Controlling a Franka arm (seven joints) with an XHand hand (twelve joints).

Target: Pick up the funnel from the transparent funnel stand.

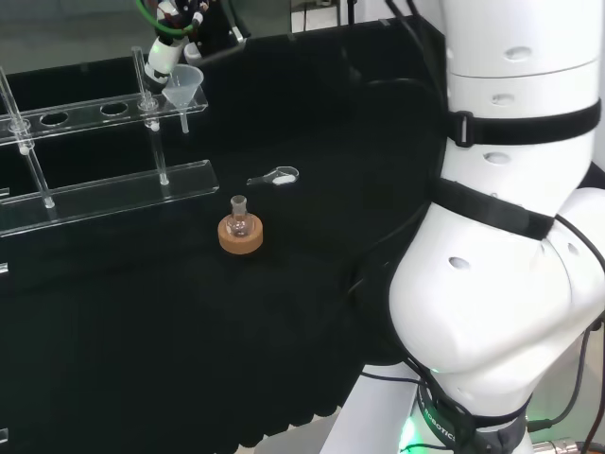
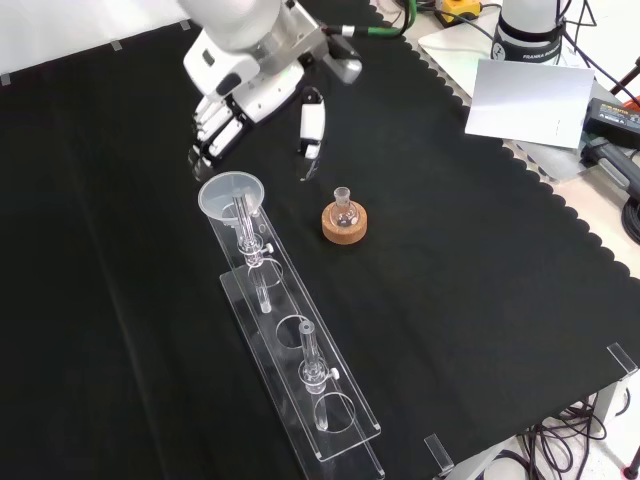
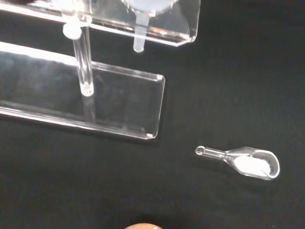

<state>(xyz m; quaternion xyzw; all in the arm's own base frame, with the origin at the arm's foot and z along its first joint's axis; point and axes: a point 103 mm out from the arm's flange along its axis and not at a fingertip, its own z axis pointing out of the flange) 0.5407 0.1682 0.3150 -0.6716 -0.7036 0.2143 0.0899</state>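
1. Nearest you in the front view, the long clear stand (image 2: pixel 300 370) runs away across the black worktop (image 2: pixel 480 300). Its near holes hold no funnel, and nothing at this end needs touching.

2. Farther along and to the right of the stand, a small flask (image 2: pixel 343 208) sits upright in its cork ring (image 2: pixel 344 224). It stands apart from the stand and plays no part in this job. A clear scoop (image 3: pixel 243 161) lies on the cloth close by; leave it alone too.

3. At the far end of the stand sits the funnel (image 2: pixel 232 195). Its bowl rests on the top plate and its stem (image 3: pixel 138 38) hangs through the hole, as the wrist view shows. So the funnel is still seated and no lift has begun.

4. Just beyond the funnel hangs the hand (image 2: pixel 245 100). Its fingers point down and look fairly straight, with the thumb spread off to the right in the front view, so you can read it as open and holding nothing. From these views I cannot tell whether a fingertip touches the funnel's rim.

5. What you have: an approach that looks nearly finished. What is left: close on the bowl, then raise it straight up until the stem clears the hole.
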